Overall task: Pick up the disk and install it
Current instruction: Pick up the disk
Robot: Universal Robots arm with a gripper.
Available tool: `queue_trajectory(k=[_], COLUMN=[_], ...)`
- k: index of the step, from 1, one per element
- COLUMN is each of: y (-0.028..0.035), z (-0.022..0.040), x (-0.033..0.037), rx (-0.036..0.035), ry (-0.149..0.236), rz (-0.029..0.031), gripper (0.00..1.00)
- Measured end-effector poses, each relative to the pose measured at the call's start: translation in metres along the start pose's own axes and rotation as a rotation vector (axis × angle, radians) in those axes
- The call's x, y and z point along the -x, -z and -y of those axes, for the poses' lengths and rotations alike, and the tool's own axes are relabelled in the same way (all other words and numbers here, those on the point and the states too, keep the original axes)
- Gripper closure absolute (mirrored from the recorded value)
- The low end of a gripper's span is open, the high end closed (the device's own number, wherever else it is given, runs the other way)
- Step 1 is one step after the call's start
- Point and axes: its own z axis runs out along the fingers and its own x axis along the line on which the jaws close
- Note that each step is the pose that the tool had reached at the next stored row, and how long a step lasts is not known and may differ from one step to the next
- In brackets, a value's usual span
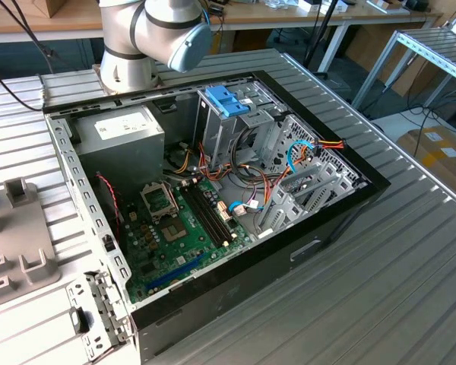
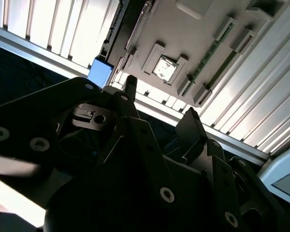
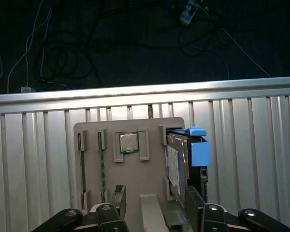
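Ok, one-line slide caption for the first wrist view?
Open gripper over the grey tray, with the disk standing on edge in its slot beside a chip.

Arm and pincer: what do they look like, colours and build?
In the exterior view the arm has silver-grey cylindrical joints and a light-blue round end cap. In the first wrist view the pincer is matte black linkage plates and fingers with silver screw heads.

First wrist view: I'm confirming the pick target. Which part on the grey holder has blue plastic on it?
The disk, standing on edge beside the square chip; the chip and the thin green stick carry no blue.
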Motion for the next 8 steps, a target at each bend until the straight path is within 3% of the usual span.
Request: queue_trajectory(k=[8], y=[-0.0004], z=[-0.0005], x=[0.0071], rx=[0.0], ry=[0.0], rz=[0.0], gripper=[0.4])
